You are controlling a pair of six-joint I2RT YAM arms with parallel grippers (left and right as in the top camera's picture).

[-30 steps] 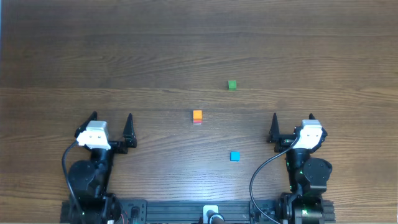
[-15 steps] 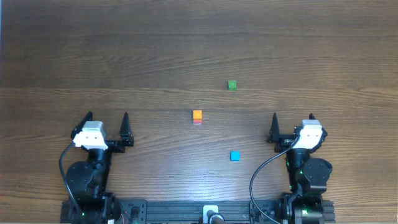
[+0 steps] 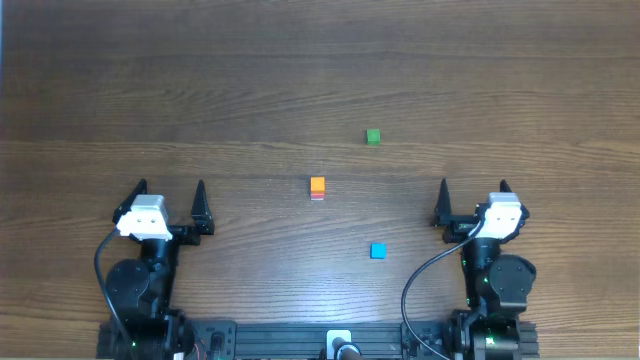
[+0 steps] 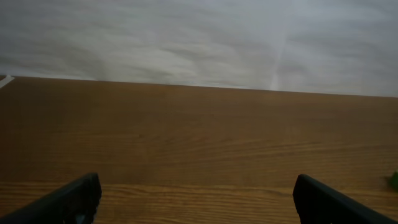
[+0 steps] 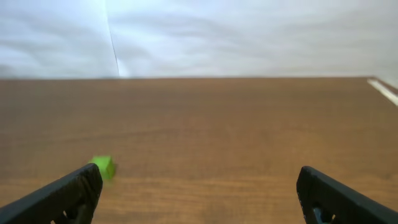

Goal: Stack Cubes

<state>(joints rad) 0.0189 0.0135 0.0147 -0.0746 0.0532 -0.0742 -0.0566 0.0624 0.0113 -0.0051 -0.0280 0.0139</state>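
Where grained wooden table [image 3: 300, 60] lies flat, orange cube [image 3: 317, 184] atop pink cube [image 3: 317, 197]

My overhead camera sits high above the worktop [image 3: 320, 70] and looks straight down, with both arm bases along the near edge. My two wrist cameras ride low and close to the wood. Each faces level across it toward the far edge and a pale backdrop [image 4: 199, 37], framed by the left gripper [image 3: 170, 184] or the right gripper [image 3: 472, 184]. All three views share the green cube [image 3: 373, 136], which the left wrist camera barely catches.
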